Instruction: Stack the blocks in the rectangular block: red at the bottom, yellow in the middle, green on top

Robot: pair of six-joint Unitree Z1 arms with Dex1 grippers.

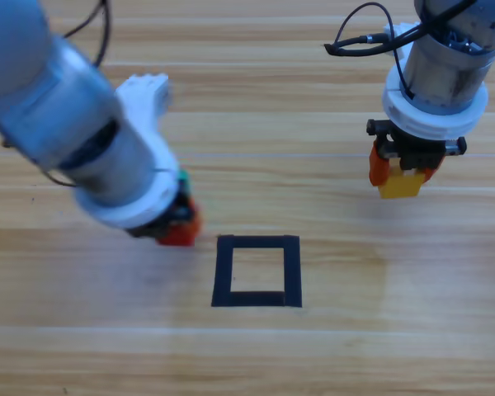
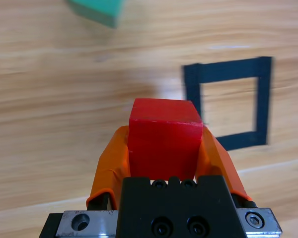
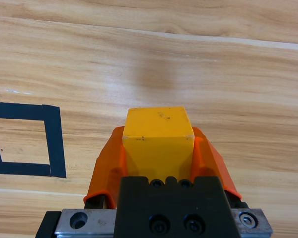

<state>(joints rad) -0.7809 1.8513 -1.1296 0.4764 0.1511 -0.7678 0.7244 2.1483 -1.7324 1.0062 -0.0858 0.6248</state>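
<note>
My left gripper [image 1: 178,229] is shut on the red cube [image 2: 163,140], held just left of the black tape rectangle [image 1: 256,271]. The same red cube [image 1: 180,236] shows under the left arm in the high view. A sliver of the green cube [image 1: 182,176] peeks out behind that arm; in the left wrist view the green cube [image 2: 97,11] lies on the table beyond the gripper. Over at the right, my right gripper [image 1: 403,180] is shut on the yellow cube [image 3: 158,144], up and to the right of the rectangle [image 3: 25,140]. The yellow cube [image 1: 400,185] hangs above the wood.
The wooden table [image 1: 330,355] stretches around the tape outline, with bare wood inside it. The bulky left arm [image 1: 74,124] covers the table's left part and a black cable [image 1: 359,37] loops by the right arm.
</note>
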